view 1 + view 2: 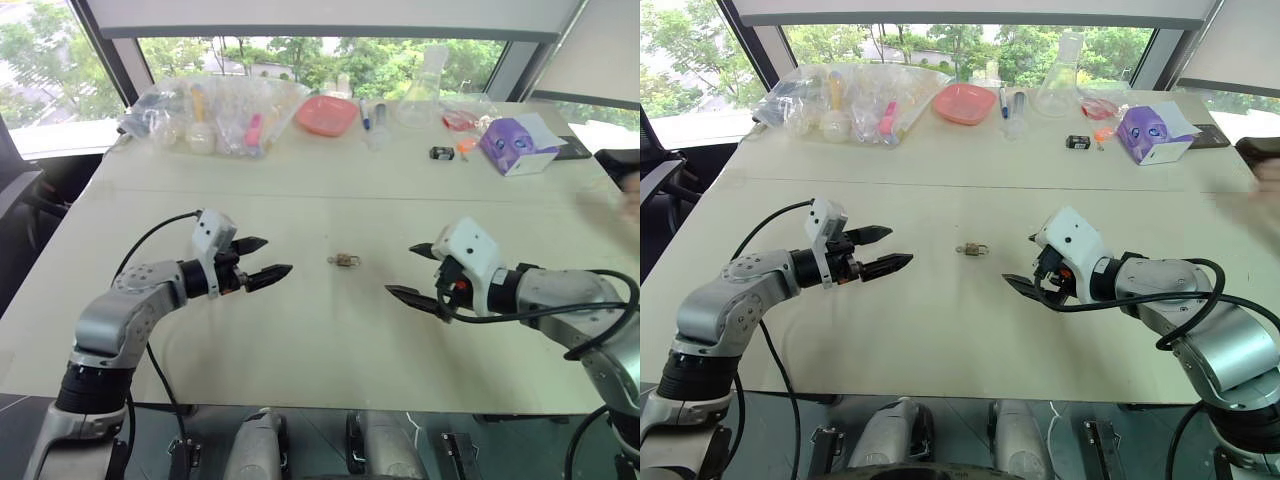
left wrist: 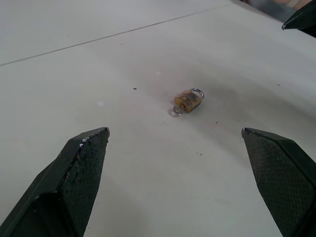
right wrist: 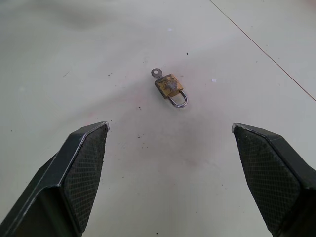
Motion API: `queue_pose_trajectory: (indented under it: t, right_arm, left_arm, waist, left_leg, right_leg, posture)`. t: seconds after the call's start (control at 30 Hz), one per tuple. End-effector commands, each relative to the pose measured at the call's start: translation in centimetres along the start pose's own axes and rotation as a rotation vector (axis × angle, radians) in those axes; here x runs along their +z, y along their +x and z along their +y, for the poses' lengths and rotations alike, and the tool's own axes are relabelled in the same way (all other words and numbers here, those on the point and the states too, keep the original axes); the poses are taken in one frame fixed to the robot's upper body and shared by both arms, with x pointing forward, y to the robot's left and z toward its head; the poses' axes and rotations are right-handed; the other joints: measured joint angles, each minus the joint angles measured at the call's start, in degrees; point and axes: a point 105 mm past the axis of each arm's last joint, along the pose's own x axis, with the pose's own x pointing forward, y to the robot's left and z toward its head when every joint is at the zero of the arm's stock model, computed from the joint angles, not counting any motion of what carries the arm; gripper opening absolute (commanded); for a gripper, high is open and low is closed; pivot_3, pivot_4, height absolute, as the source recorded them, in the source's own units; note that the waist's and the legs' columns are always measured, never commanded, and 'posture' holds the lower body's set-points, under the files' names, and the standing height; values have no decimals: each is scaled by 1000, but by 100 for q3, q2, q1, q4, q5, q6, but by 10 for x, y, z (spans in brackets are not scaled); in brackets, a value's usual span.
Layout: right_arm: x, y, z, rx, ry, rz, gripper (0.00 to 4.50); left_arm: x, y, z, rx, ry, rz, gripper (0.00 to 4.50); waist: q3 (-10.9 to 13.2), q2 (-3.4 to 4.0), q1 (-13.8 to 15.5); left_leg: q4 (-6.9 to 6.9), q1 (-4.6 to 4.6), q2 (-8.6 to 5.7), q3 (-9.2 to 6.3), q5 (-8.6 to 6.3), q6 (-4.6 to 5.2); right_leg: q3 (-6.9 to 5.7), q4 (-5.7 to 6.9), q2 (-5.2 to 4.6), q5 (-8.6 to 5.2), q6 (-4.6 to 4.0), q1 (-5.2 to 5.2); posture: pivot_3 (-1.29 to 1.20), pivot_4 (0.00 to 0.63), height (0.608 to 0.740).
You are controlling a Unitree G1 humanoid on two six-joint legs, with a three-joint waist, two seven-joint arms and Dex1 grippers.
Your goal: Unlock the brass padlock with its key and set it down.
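The brass padlock (image 1: 343,260) lies flat on the pale table (image 1: 300,340), midway between my two grippers. Its silvery shackle looks closed. The key (image 3: 157,73) sticks out of the body's end opposite the shackle, showing its small ring head. My left gripper (image 1: 279,254) hovers to the left of the lock, open and empty, pointing at it. My right gripper (image 1: 400,269) hovers to the right, also open and empty, facing the lock. In the wrist views the padlock (image 2: 188,100) sits beyond each pair of spread fingers, touching neither.
Along the table's far edge stand clear plastic bags (image 1: 215,115), a pink dish (image 1: 326,113), a glass flask (image 1: 420,95), a small black box (image 1: 441,153) and a purple box (image 1: 515,145). A person's hand (image 1: 628,200) shows at the right edge.
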Motion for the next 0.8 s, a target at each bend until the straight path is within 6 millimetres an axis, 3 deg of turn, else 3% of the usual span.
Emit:
queue_pose_trajectory:
  t: [0.03,0.67,0.8]
  right_arm:
    - [11,-4,0,-16,-44,-35,4157]
    - [12,-4,-5,-44,-41,-38,4157]
    - [18,-3,-20,-84,-38,-21,4157]
  left_arm:
    - [16,-3,2,0,30,-52,4445]
    - [17,2,5,-1,46,-39,4445]
    - [19,4,9,-22,76,-11,4445]
  waist:
    - [0,0,-1]
    - [0,0,0]
    - [0,0,-1]
  left_leg:
    - [0,0,0,0,0,0]
    - [0,0,0,0,0,-1]
    - [2,0,-1,1,0,-1]
  right_leg:
    - [0,0,0,0,0,0]
    - [0,0,1,0,0,0]
    - [0,1,1,0,0,0]
  posture:
    - [0,150,733]
    - [0,150,733]
    - [0,150,733]
